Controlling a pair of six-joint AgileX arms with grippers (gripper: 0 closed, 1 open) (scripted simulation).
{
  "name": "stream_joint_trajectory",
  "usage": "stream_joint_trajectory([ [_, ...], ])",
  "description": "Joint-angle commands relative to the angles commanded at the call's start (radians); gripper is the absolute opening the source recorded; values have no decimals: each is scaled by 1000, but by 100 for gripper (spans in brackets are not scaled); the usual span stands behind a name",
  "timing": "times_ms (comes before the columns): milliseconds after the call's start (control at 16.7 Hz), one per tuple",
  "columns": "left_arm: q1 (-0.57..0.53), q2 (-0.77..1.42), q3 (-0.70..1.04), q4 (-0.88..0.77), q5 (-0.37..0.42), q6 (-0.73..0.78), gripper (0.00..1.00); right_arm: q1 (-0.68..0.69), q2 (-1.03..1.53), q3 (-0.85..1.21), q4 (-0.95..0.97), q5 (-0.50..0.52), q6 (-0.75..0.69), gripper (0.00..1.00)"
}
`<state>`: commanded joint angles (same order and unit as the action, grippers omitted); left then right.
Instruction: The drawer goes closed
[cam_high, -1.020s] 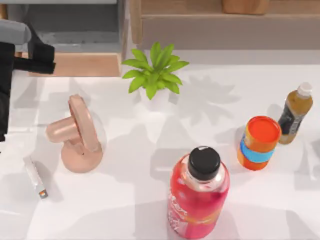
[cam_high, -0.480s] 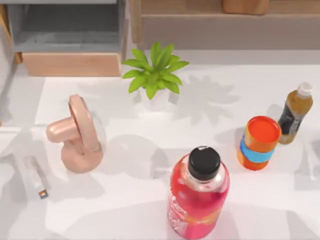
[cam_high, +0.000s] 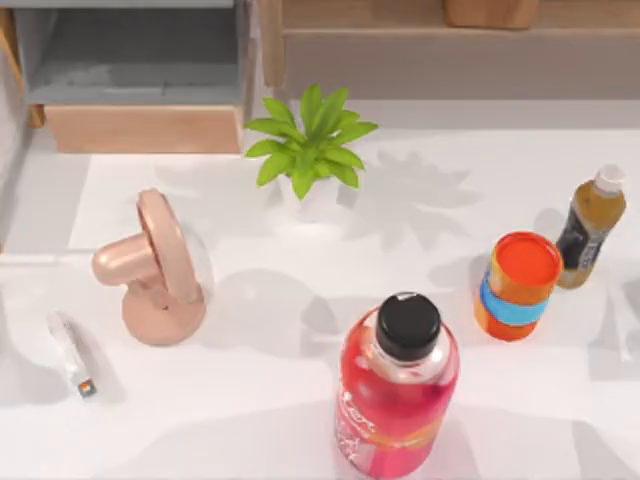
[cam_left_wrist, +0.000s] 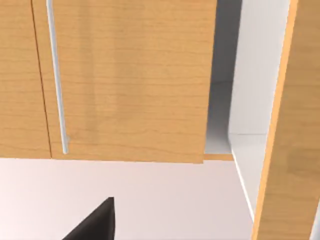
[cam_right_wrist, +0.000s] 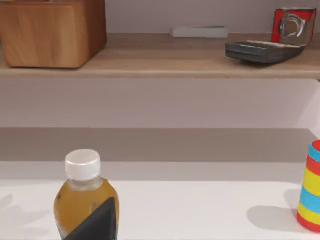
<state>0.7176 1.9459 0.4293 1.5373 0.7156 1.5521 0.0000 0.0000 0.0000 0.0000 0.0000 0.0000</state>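
Drawer (cam_high: 140, 95) is seen from above standing open at the back left of the white counter (cam_high: 300, 400), its grey floor exposed and its light tan front panel facing the counter. Just right of the drawer a small green plant (cam_high: 310, 140) stands; in front of the drawer a pink fan-shaped object (cam_high: 150, 270) sits, with a small white stick (cam_high: 72, 353) beside it. Far right of the drawer are an orange can (cam_high: 518, 285) and an amber bottle (cam_high: 590, 225); a red bottle (cam_high: 400, 390) stands nearest the camera. A second ago the left arm stood beside the drawer; it has since left the top view.

In the left wrist view, tan wooden panels and a grey gap are seen, with a dark tip of the left hand (cam_left_wrist: 95, 225); how far it is open cannot be told.

In the right wrist view, the amber bottle (cam_right_wrist: 82, 197) stands below a wooden shelf (cam_right_wrist: 160, 62), with a dark tip of the right hand (cam_right_wrist: 97, 222); its opening cannot be told.
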Motion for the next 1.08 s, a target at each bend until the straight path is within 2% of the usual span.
stream_joint_trajectory([
  [120, 2, 40, 7, 3, 41, 34, 100, 0, 0, 0, 0, 0, 0, 100],
  [360, 2, 46, 8, 3, 46, 39, 100, 0, 0, 0, 0, 0, 0, 100],
  [780, -55, 74, 81, -39, -10, 38, 100, 0, 0, 0, 0, 0, 0, 100],
  [1020, -59, 76, 86, -42, -14, 38, 100, 0, 0, 0, 0, 0, 0, 100],
  [1080, -59, 76, 86, -42, -14, 38, 92, 0, 0, 0, 0, 0, 0, 100],
])
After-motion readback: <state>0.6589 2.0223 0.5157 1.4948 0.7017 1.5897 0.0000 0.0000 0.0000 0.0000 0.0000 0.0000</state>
